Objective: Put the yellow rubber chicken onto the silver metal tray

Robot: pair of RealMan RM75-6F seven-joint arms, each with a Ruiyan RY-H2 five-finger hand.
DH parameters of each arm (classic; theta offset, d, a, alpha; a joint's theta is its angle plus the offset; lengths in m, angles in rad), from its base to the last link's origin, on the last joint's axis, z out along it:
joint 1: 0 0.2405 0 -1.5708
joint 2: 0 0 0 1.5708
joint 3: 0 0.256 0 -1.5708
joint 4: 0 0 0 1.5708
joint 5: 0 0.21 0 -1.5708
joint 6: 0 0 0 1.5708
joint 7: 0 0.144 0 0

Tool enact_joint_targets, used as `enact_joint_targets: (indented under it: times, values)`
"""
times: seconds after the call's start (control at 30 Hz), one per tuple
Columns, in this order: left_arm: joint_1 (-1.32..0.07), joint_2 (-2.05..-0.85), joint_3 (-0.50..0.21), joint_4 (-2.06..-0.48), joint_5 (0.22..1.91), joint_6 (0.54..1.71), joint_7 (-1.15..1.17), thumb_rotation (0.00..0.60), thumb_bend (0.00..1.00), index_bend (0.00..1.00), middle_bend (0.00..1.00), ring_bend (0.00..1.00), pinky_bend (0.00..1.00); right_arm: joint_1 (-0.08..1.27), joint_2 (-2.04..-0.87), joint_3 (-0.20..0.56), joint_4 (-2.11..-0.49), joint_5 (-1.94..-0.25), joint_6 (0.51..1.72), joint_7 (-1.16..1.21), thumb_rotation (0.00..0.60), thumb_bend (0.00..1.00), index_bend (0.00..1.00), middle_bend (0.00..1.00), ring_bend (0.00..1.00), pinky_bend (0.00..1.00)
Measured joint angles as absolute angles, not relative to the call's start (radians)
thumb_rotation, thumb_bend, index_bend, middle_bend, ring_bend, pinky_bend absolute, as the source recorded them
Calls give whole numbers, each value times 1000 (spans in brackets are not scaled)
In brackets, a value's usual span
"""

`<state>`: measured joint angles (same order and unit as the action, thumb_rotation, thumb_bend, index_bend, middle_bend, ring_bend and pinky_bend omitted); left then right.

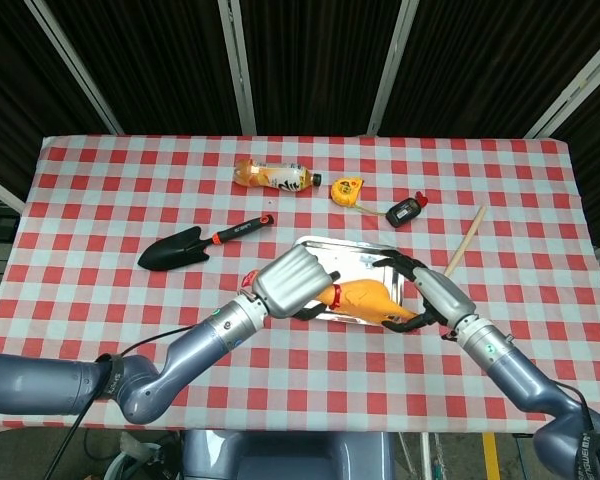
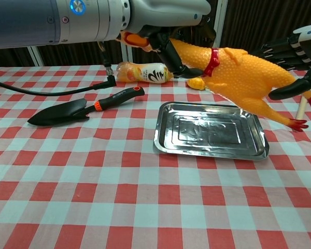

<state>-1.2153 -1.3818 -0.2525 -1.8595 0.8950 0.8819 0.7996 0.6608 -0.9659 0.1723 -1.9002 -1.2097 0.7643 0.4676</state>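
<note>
The yellow rubber chicken (image 2: 243, 78) hangs in the air above the silver metal tray (image 2: 210, 150), head to the left and red feet to the right. My left hand (image 1: 295, 283) grips it by the neck, and the fingers (image 2: 175, 52) wrap just on the head side of the red collar. In the head view the chicken's body (image 1: 365, 297) covers the tray's (image 1: 330, 250) near right part. My right hand (image 1: 430, 292) is at the chicken's hind end with its fingers (image 2: 282, 49) on the far side of the rump and its thumb on the near side. I see no grip there.
A black trowel (image 2: 83, 109) with an orange collar lies left of the tray. Behind the tray are an orange drink bottle (image 1: 275, 176), a yellow tape measure (image 1: 348, 190) and a black key fob (image 1: 405, 210). A wooden stick (image 1: 463, 243) lies to the right.
</note>
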Motion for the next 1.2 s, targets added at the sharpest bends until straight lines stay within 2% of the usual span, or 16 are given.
enact_joint_targets:
  times: [0.3,0.5,0.67,0.8,0.9,1.07,1.2]
  values:
    - [-1260,-1397,-231,-1870,839,924,848,600,692,705,695,604,691,651,-981,179,-1868,-1214,759,479,600,341,299,119,14,34]
    - [-1277,-1401,-214,-1873,821,942,860,600,692,705,694,604,690,647,-995,184,-1844,-1223,756,492,600,404,382,185,91,88]
    - [-1291,-1412,-203,-1860,809,950,867,600,691,705,693,604,690,641,-1001,187,-1837,-1225,761,494,600,504,463,274,194,175]
    - [-1299,-1420,-201,-1850,805,956,863,600,689,704,692,604,690,636,-1007,189,-1835,-1230,770,491,600,649,531,370,308,312]
    - [-1304,-1426,-200,-1842,805,959,857,600,688,702,689,604,690,632,-1012,192,-1834,-1233,781,487,600,793,605,482,440,481]
    - [-1308,-1437,-200,-1827,809,967,843,600,688,701,688,604,690,626,-1021,194,-1826,-1241,789,489,600,908,715,622,604,689]
    - [-1312,-1443,-198,-1822,810,971,837,600,687,701,688,604,690,623,-1029,194,-1819,-1247,796,487,600,992,812,710,703,790]
